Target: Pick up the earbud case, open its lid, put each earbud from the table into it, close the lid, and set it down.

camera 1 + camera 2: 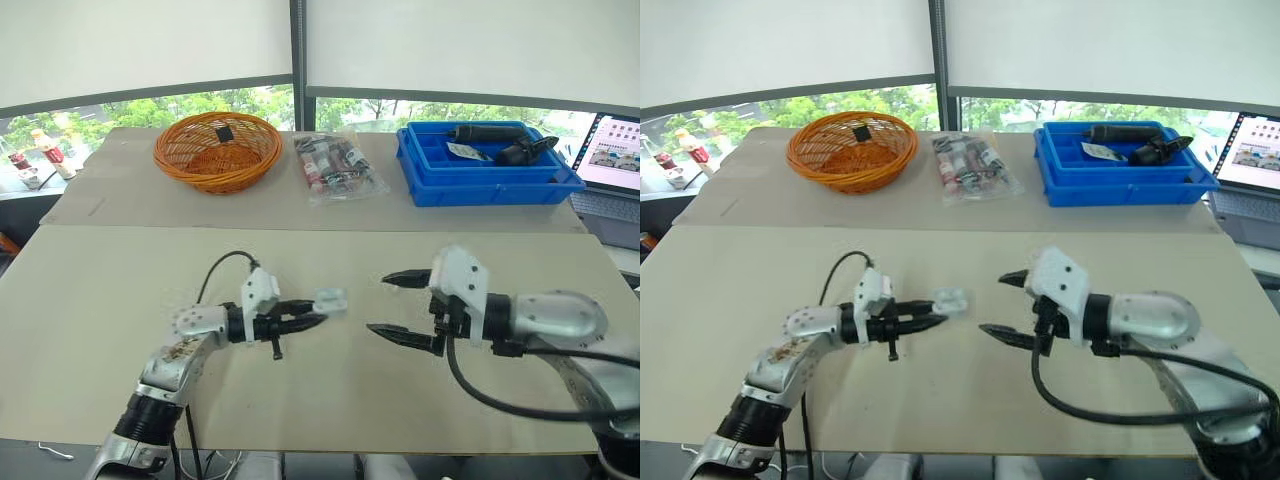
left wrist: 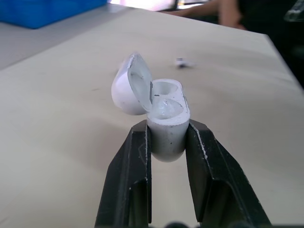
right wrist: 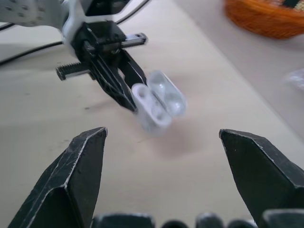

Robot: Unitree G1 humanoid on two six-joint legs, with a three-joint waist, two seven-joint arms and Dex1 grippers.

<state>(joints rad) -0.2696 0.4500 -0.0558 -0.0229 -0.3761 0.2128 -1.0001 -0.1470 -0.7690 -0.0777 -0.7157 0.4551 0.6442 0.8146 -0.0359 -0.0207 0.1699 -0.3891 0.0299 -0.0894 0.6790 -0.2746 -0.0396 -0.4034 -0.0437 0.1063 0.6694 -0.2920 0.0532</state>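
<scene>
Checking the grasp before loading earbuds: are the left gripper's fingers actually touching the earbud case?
Touching. In the left wrist view both fingers of the left gripper press the sides of the earbud case, no gap.

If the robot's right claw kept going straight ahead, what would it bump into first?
Most likely the open earbud case held by the left gripper: it sits straight ahead of the right gripper's open fingers, though depth is unclear.

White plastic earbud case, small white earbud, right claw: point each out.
White plastic earbud case [image 2: 166, 137]: left wrist view, rounded body below lid.
Small white earbud [image 2: 182, 61]: left wrist view, its middle.
Right claw [image 1: 378, 303]: left eye view, midway between fingertips.
</scene>
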